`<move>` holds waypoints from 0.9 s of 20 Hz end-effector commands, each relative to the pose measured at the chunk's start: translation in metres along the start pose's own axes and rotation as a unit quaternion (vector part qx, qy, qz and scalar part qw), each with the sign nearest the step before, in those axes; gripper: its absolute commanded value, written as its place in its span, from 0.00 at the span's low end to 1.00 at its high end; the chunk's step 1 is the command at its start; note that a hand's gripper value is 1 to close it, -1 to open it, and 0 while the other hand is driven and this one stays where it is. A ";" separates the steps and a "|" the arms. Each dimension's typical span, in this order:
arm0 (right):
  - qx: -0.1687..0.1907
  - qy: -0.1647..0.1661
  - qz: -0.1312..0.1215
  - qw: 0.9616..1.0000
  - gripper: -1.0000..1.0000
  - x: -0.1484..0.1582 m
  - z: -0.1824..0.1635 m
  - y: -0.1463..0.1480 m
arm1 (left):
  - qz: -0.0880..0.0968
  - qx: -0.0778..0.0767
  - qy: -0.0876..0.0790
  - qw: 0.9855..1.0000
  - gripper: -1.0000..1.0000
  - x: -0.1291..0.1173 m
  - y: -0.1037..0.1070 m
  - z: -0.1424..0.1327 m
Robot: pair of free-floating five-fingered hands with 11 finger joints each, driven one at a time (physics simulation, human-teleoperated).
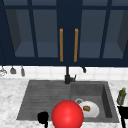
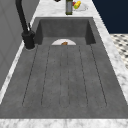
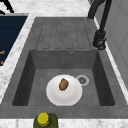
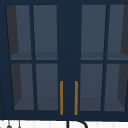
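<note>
Filling the front view's near edge, a red ball is sitting at 6 o'clock, the left hand hovering beside it at 9 o'clock, whether its fingers are curled being unclear. Behind at 2 o'clock, a white plate carrying a brown morsel is lying in the sink. The right hand is hanging at 3 o'clock, finger state unclear.

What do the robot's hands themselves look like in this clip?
Both are plain matte black, free-floating shapes with no arm, sleeve, cable or marking. In the front view the left hand is a rounded black blob with a narrow stem below; the right hand is a blockier black form at the frame's edge.
</note>
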State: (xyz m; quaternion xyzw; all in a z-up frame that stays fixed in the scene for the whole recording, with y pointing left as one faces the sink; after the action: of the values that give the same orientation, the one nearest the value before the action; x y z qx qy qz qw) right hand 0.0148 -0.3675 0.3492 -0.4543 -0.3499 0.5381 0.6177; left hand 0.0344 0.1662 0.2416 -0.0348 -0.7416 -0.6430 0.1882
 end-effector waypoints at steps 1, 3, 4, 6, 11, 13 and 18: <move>-0.002 0.027 -0.015 1.000 0.00 -0.014 -0.012 -0.004 | 0.000 0.000 0.000 1.000 0.50 0.000 0.000 0.000; -0.005 0.037 -0.019 0.999 0.00 -0.022 -0.016 -0.005 | 0.000 0.000 0.000 1.000 0.50 0.000 0.000 0.000; -0.005 0.043 -0.020 0.999 0.00 -0.026 -0.017 -0.007 | 0.000 0.000 0.000 1.000 0.50 0.000 0.000 0.000; -0.003 0.050 -0.021 0.999 0.00 -0.033 -0.022 -0.009 | 0.000 0.000 0.000 1.000 0.50 0.000 0.000 0.000; -0.002 0.048 -0.020 0.999 0.00 -0.056 -0.042 -0.020 | 0.000 0.000 0.000 1.000 0.50 0.000 0.000 0.000; -0.003 0.046 -0.021 0.999 0.00 -0.066 -0.051 -0.023 | 0.000 0.000 0.000 1.000 0.50 0.000 0.000 0.000; -0.001 0.031 -0.022 0.999 0.00 -0.092 -0.083 -0.034 | 0.000 0.000 0.000 1.000 0.50 0.000 0.000 0.000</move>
State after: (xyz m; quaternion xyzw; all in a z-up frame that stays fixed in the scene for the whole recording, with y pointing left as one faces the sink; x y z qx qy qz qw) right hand 0.0706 -0.4560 0.3563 -0.4704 -0.3291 0.5174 0.6346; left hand 0.0345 0.1662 0.2415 -0.0344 -0.7418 -0.6428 0.1881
